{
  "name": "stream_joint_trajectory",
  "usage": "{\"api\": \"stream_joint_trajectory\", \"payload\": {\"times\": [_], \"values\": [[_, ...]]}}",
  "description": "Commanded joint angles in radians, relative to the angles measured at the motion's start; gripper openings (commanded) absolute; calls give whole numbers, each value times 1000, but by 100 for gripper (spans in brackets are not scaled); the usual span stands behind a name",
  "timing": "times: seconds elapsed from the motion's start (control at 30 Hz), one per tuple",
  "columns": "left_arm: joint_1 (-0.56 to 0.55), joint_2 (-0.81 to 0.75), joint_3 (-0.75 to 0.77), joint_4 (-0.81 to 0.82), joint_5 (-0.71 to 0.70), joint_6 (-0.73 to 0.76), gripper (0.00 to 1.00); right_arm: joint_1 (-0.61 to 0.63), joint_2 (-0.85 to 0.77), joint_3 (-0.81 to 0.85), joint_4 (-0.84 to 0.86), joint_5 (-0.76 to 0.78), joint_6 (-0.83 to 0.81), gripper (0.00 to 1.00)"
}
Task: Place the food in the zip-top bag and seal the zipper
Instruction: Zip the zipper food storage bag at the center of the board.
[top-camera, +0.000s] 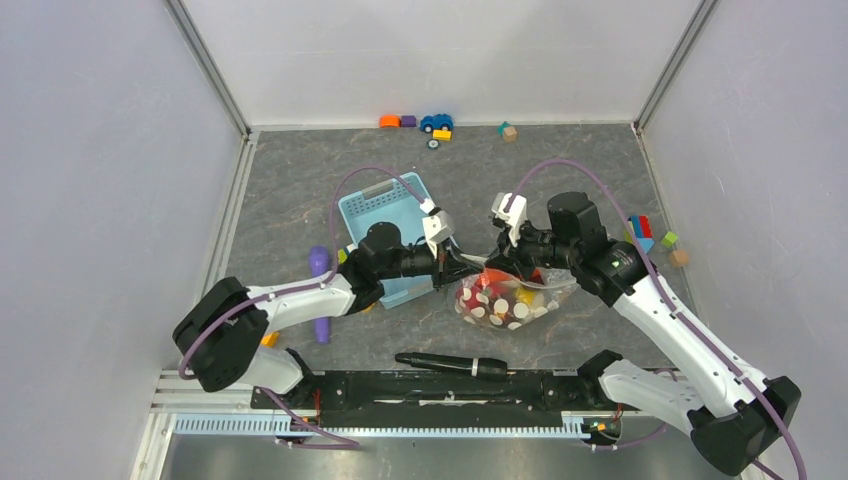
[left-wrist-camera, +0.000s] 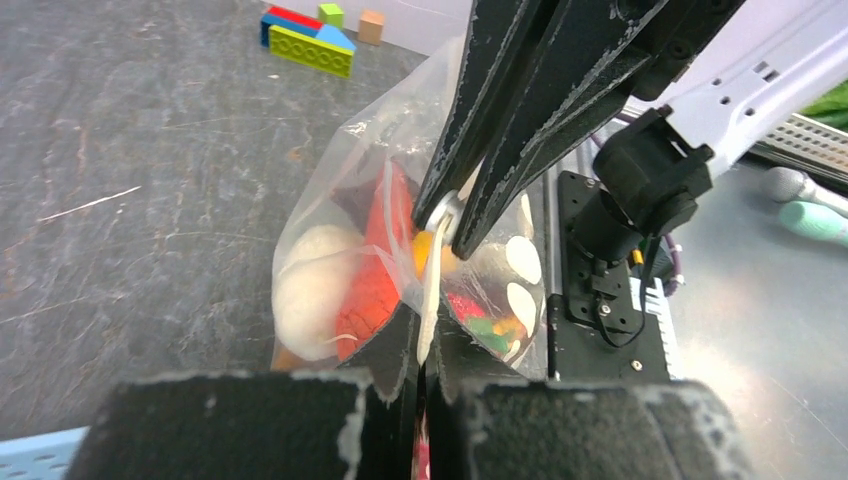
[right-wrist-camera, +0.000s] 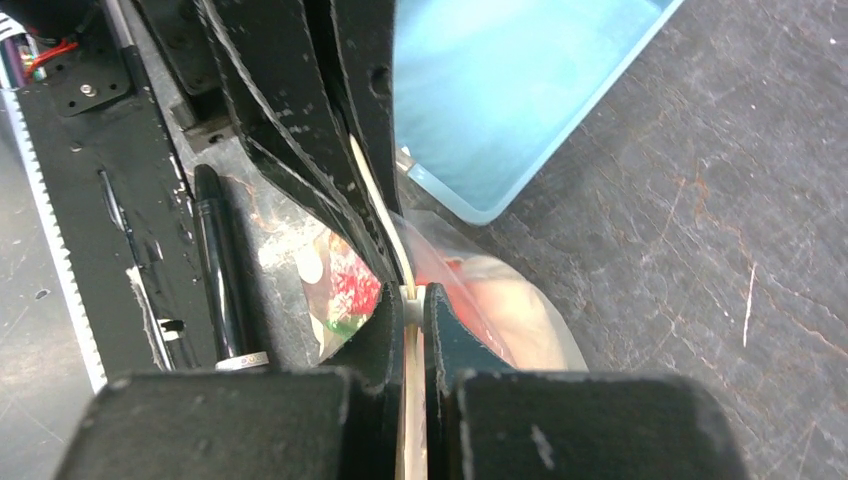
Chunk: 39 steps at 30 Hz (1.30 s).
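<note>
Left pincer (left-wrist-camera: 421, 345) and right pincer (right-wrist-camera: 412, 300) both clamped on zipper (left-wrist-camera: 430, 295), food (left-wrist-camera: 375, 285) inside zip-top bag (top-camera: 505, 305)

Light-blue basket (top-camera: 375, 205), purple stick (top-camera: 319, 275), black pen (top-camera: 445, 362), blue toy car (top-camera: 436, 122), coloured blocks (top-camera: 641, 230)

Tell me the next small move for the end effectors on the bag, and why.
Probably slide the right end effector along the zipper, away from the left end effector, with both shut. Both pinch the strip close together at the mouth of the zip-top bag, and the food already lies inside, so pressing the seal along its length seems what remains.
</note>
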<state>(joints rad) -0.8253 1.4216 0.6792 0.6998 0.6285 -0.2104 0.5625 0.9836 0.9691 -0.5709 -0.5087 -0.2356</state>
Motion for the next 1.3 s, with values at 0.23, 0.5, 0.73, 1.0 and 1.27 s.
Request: {"api": "stream_joint_trajectory", "payload": {"times": [0.23,0.5,0.73,1.0,1.27], "values": [[10,-68,-67,65,-182,-11,2,-9,-26,22,-63,192,9,2],[11,-78,-78,46,-217,-7,2,-9,-30,6,-71,263,36,1],[12,-91,-91,32,-239,-1,2,-9,-75,-22,-72,362,93,0],[12,-102,-101,22,-261,6,2,-9,-99,-42,-87,458,123,0],[12,-113,-104,-4,-287,16,2,-8,-119,-68,-84,539,180,0]]}}
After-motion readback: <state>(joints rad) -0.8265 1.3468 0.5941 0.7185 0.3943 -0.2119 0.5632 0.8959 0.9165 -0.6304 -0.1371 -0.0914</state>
